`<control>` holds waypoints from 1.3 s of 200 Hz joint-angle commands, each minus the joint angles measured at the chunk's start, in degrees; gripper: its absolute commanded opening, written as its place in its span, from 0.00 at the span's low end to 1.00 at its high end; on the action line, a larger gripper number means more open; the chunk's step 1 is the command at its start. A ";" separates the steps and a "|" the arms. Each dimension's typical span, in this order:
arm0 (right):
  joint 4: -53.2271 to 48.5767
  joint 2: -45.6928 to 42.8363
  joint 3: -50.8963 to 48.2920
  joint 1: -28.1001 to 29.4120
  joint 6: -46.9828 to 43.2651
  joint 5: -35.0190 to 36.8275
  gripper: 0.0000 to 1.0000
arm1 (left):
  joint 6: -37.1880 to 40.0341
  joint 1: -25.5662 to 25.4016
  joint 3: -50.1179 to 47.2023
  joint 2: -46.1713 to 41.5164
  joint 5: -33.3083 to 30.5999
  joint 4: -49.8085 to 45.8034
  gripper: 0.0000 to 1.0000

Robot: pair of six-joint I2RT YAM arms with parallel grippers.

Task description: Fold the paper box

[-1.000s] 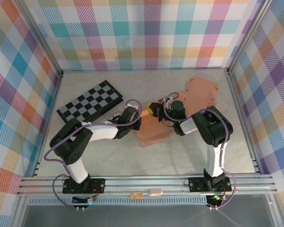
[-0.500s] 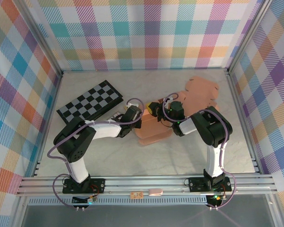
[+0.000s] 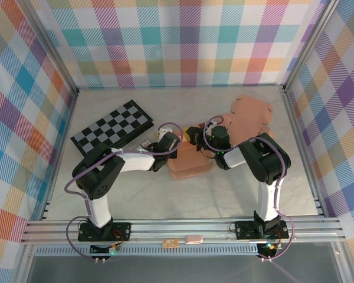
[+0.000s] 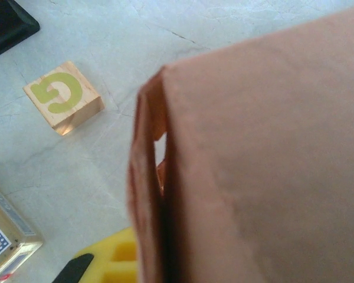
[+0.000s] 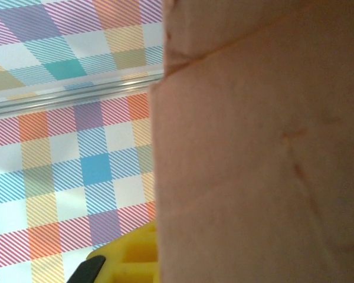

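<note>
- The paper box (image 3: 192, 165) lies low on the table (image 3: 224, 197), well to the right of the chessboard (image 3: 112, 127), partly folded. From above, its long side runs roughly left to right, a little skewed.
- In the left wrist view a creased edge of the box points toward the camera. 2 layers of card meet there, with a small slit of light between them.
- The left hand (image 3: 172, 144) is at the box edge nearest the chessboard. Its fingers are closed, with the card pinched between them.
- The right hand (image 3: 196, 139) is on the box's far edge, on the side away from the chessboard. It is also clamped tight on the card, and a flat panel stands right in front of its camera.
- A wooden block (image 4: 63, 97) printed with a green G sits on the table between the chessboard's corner and the box, touching neither.
- A framed, card-like item (image 4: 5, 246) lies on the chessboard side of the box. It is too cropped to identify.
- A pile of flat cardboard blanks (image 3: 251, 118) lies beyond the box, farther from the chessboard, and the right arm reaches across beside it.
</note>
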 commanded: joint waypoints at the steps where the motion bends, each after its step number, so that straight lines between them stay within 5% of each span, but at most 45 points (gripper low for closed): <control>1: -5.98 0.06 -1.73 1.74 0.58 -3.96 0.00 | -0.07 -1.10 2.51 2.31 2.38 3.36 0.08; 62: -8.01 -1.37 -1.65 1.74 1.05 -2.62 0.00 | -2.36 -1.19 4.65 2.97 0.18 -0.39 0.00; 154: -38.60 -20.65 2.56 0.86 -2.48 6.91 0.61 | -4.41 -1.08 8.69 -0.86 -1.33 -13.76 0.00; 218: -67.52 -35.85 9.21 -4.27 -9.43 10.52 0.65 | -10.30 0.03 18.58 -3.98 1.08 -36.60 0.00; 260: -91.16 -35.91 25.23 -8.20 -25.77 9.68 0.65 | -12.87 0.90 25.57 -6.09 7.97 -51.00 0.00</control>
